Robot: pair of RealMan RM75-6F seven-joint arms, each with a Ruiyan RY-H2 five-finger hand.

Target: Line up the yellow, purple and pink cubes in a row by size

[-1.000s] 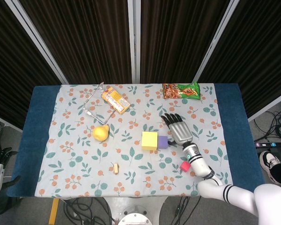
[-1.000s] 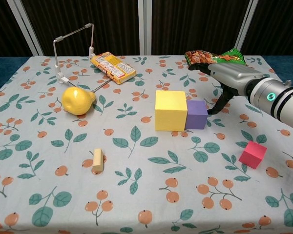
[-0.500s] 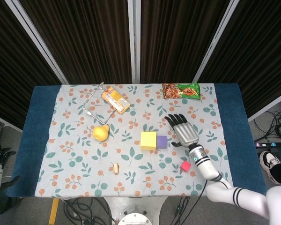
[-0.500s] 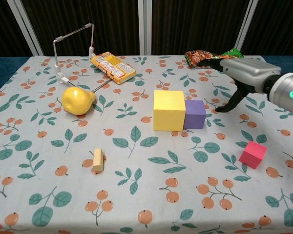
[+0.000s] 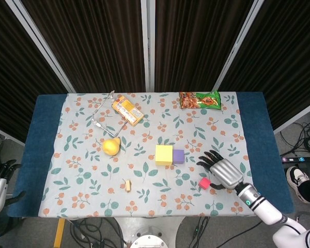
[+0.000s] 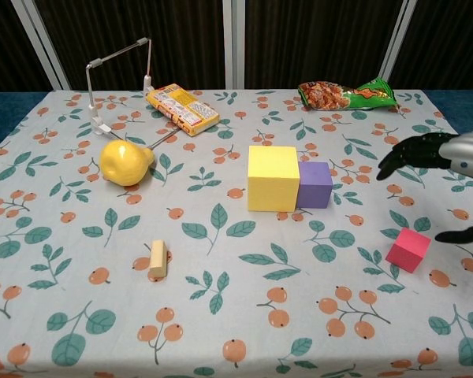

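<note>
Pink cube lies just beside right robot hand (fingers spread, empty).

Bare cloth around pink cube

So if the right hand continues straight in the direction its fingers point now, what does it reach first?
Probably the purple cube. In the head view the right hand, open, points up and left toward it, passing above the pink cube. Its height over the table is unclear, so it could also pass over.
</note>
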